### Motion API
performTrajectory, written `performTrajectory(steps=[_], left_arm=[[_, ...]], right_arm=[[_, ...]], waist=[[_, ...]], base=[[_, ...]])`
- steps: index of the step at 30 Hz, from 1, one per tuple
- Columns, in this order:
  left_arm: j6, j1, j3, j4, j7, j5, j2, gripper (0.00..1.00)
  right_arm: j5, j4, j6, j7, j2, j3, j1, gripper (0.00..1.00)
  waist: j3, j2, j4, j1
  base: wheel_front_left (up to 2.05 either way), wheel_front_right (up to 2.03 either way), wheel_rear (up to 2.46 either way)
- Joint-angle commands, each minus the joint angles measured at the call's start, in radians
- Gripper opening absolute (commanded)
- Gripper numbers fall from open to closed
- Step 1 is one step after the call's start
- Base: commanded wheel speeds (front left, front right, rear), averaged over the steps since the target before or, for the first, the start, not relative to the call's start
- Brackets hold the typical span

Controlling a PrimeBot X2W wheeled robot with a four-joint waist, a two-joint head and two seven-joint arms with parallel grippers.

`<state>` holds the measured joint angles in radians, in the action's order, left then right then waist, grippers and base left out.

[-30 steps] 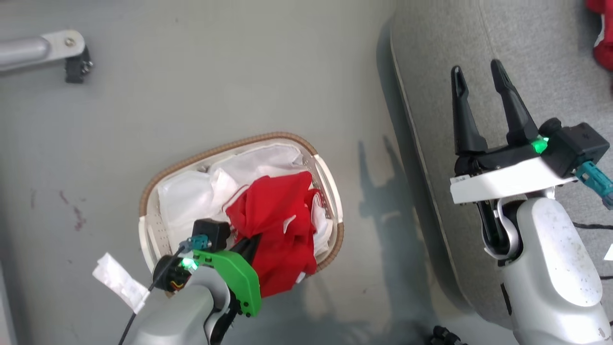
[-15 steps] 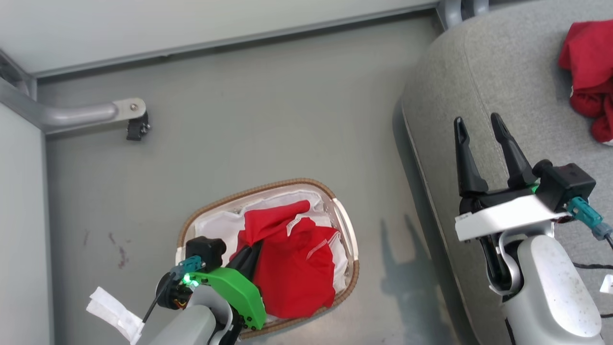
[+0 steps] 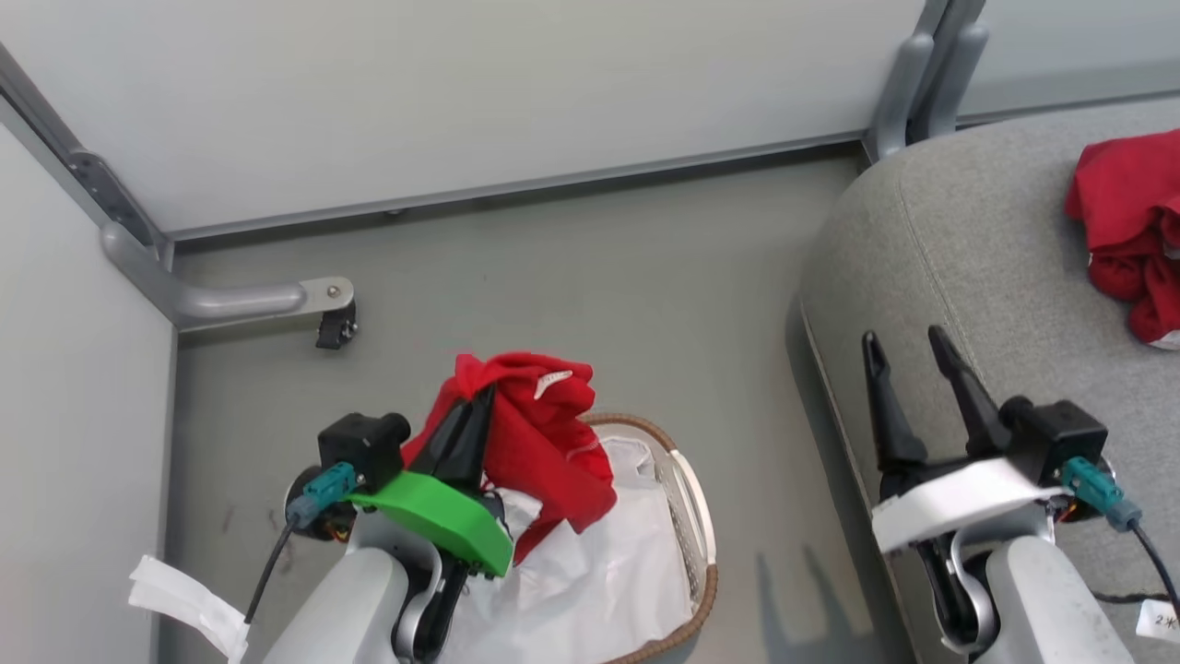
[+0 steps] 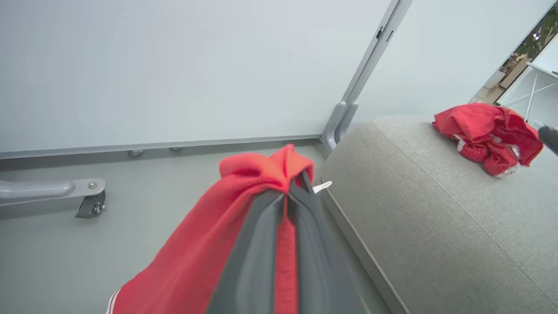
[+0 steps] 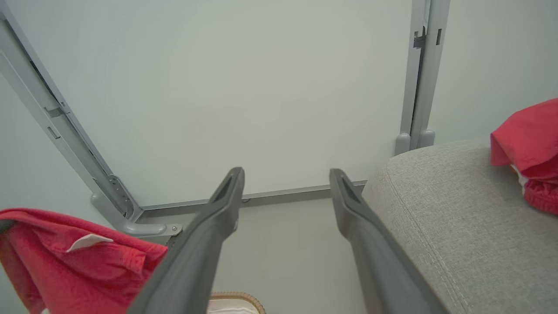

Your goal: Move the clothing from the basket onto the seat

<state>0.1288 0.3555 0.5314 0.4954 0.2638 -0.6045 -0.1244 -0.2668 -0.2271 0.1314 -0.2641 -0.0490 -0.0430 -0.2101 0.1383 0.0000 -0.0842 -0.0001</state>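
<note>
Though down in the basket (image 3: 702, 544) a second ago, now dangling above it around 6 o'clock: red garment (image 3: 544, 433) pinched tight in the fingers of the left gripper (image 3: 481, 401). Fingers of the right gripper (image 3: 902, 337) wide apart, empty. Next up, probably: over toward 3 o'clock onto the seat (image 3: 977, 258), by the other red garment (image 3: 1125, 212).

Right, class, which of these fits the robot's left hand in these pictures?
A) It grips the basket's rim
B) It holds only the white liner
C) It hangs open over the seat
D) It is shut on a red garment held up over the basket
D: the left hand has its fingers closed on a red garment, which hangs from it over the basket.
</note>
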Motion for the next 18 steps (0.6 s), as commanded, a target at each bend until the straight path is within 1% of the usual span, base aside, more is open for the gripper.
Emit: performTrajectory(steps=[1, 12, 18], left_arm=[[0.003, -0.001, -0.017, -0.027, 0.001, 0.021, 0.002, 0.00], [0.003, 0.078, -0.123, -0.222, 0.001, 0.077, 0.024, 0.00], [0.003, 0.119, -0.141, -0.302, 0.001, 0.091, 0.029, 0.00]], right_arm=[[0.007, -0.007, -0.001, 0.000, -0.004, -0.003, 0.026, 1.00], [0.007, -0.050, -0.001, 0.000, -0.004, -0.030, 0.081, 1.00], [0.012, -0.063, -0.001, 0.000, -0.004, -0.054, 0.087, 1.00]], waist=[[-0.035, 0.0000, 0.018, 0.0001], [-0.074, 0.0000, 0.025, 0.0001], [-0.076, 0.0000, 0.030, 0.0001]], base=[[0.00, 0.00, 0.00], [0.00, 0.00, 0.00], [0.00, 0.00, 0.00]])
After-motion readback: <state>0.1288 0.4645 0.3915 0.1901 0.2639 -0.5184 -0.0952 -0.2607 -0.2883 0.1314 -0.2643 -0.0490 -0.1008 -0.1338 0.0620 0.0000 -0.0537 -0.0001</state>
